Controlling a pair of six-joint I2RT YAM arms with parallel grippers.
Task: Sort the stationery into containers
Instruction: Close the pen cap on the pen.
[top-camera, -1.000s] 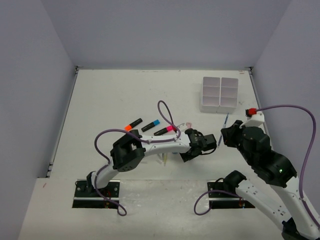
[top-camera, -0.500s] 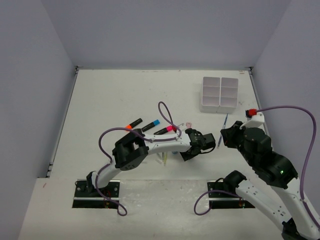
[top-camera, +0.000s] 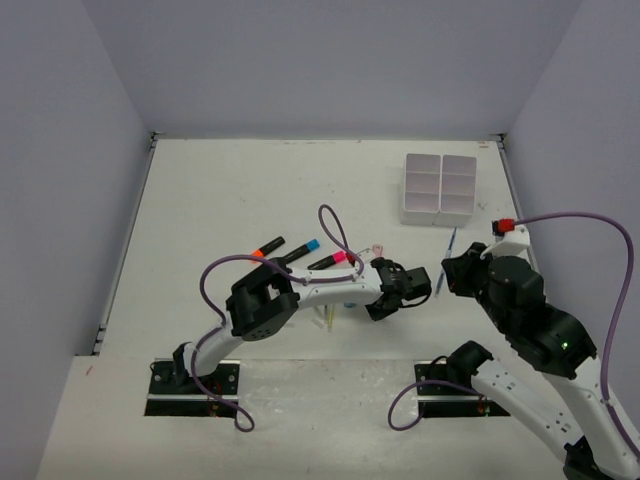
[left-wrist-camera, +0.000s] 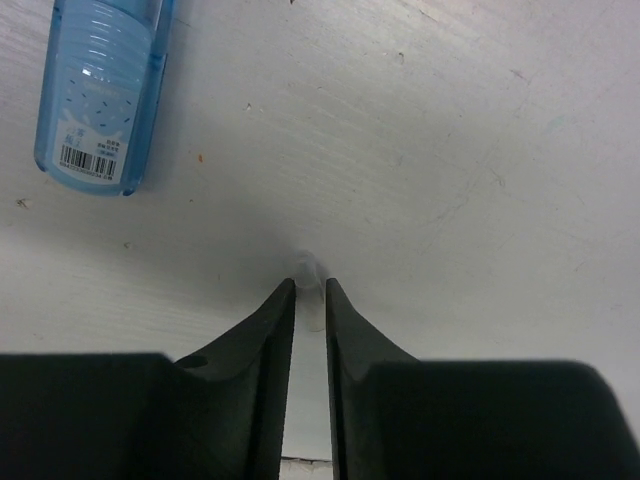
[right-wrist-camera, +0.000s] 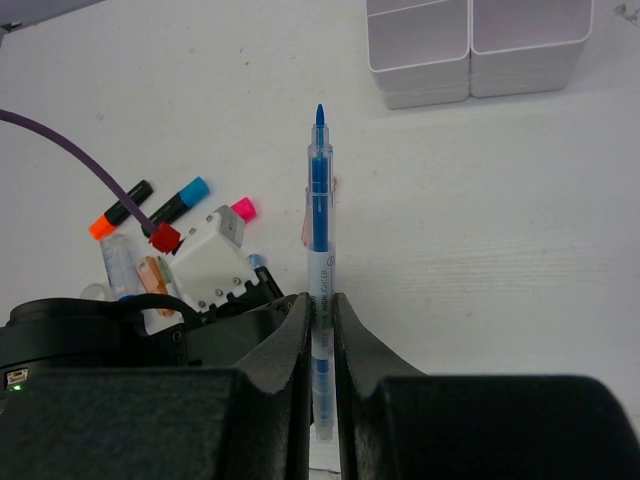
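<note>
White surface (top-camera: 220, 200), lilac walls. Right fingers (right-wrist-camera: 285, 345) pinch a blue pen (right-wrist-camera: 318, 190) pointing towards the divided box (right-wrist-camera: 420, 85) well ahead. Left fingers (left-wrist-camera: 270, 330), almost pressed together, touch the surface near a pale blue tube (left-wrist-camera: 105, 90); three highlighters (top-camera: 302, 251) lie behind that arm.

The desk (left-wrist-camera: 480, 140) is matt white, faintly grained and scuffed. The blue piece (left-wrist-camera: 100, 90) is glossy translucent plastic with a paper label. The pen (right-wrist-camera: 319, 250) is clear smooth plastic, and the organiser (right-wrist-camera: 520, 82) is smooth white plastic.
</note>
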